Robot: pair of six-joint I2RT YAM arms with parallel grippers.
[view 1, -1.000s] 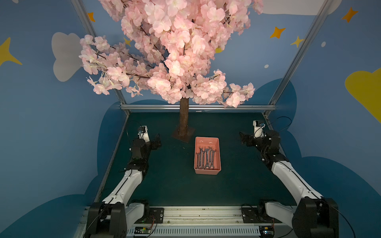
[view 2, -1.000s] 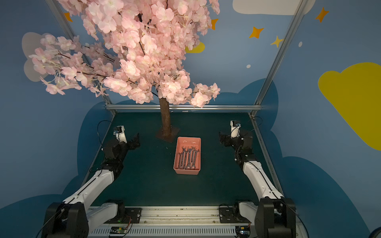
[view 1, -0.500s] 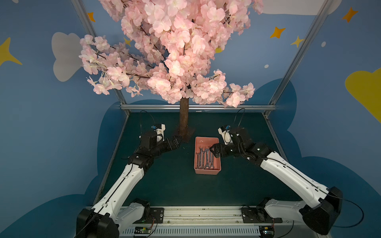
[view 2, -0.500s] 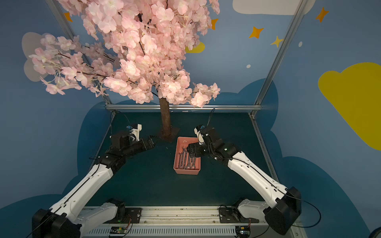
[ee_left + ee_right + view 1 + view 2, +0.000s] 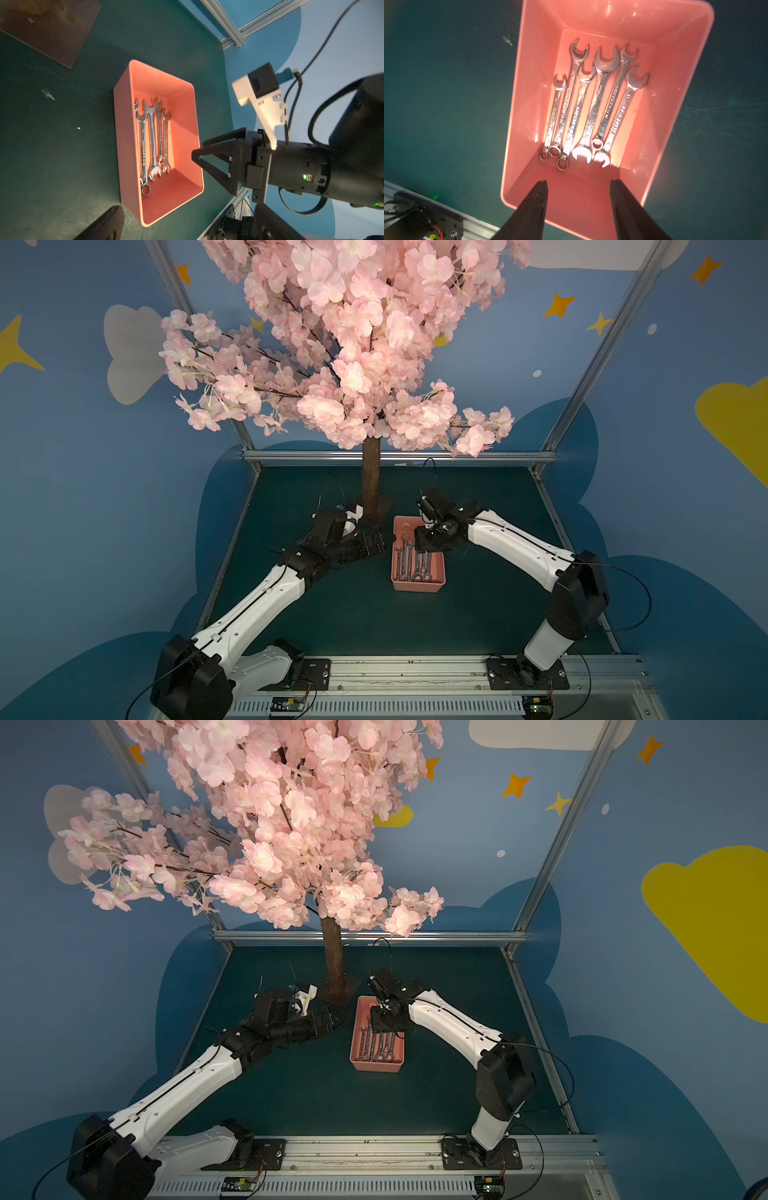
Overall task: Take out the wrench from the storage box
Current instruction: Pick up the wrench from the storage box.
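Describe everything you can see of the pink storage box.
The storage box is a shallow, rectangular, salmon-pink bin, seemingly plastic, with rounded corners and sloping walls, lidless. It sits flat on the green table. Six chrome wrenches lie lengthwise, bunched together, on its floor. The right gripper hovers above, jaws apart, apparently not touching.

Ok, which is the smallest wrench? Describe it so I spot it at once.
Start at the pink storage box by the tree trunk. Six wrenches lie side by side inside. The end one on the robot's left is the shortest wrench, its open head stopping short of the others.
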